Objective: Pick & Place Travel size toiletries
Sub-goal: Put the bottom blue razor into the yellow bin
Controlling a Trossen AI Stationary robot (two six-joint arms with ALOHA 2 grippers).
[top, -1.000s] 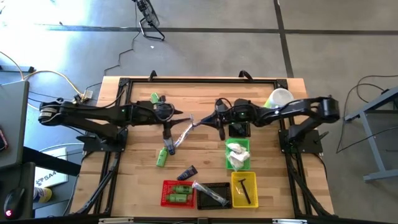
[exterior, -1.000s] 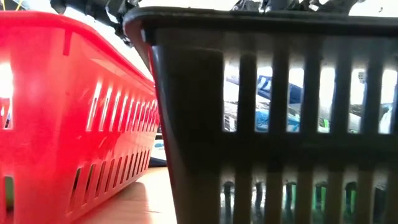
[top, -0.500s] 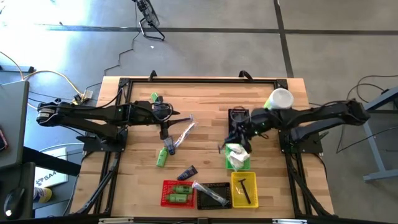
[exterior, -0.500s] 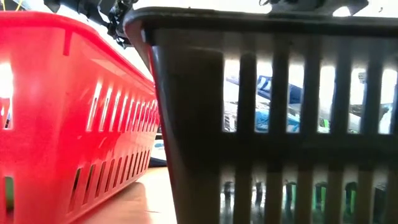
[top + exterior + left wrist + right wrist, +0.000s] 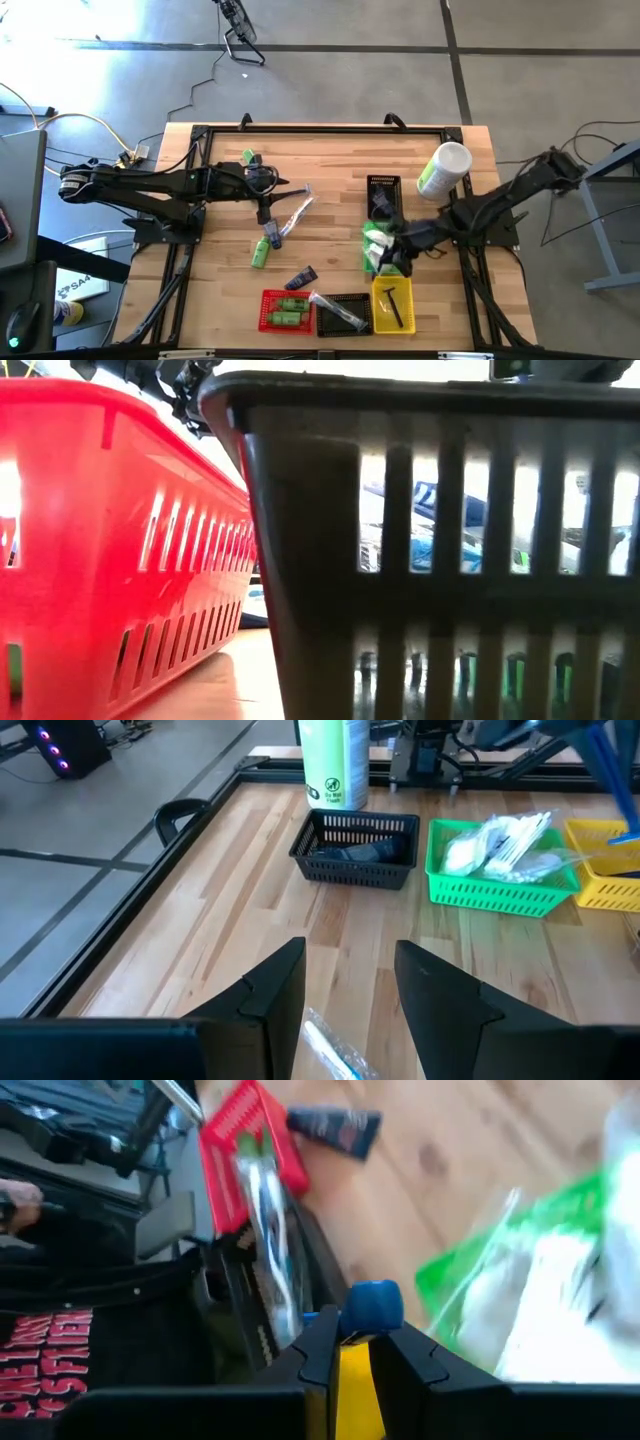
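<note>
Pinching a small blue-topped item (image 5: 372,1306), likely a razor, the right gripper (image 5: 397,262) hovers lower right over the green basket; released early, it lands in the green basket (image 5: 392,232). The left gripper (image 5: 268,213), parted, waits above the wrapped toothbrush (image 5: 294,215)

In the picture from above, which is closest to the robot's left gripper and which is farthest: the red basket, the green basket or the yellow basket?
From the left gripper:
1. Red basket, at the near table edge, below it.
2. Green basket, out to its right.
3. Yellow basket, farther right, near the front edge.
</note>
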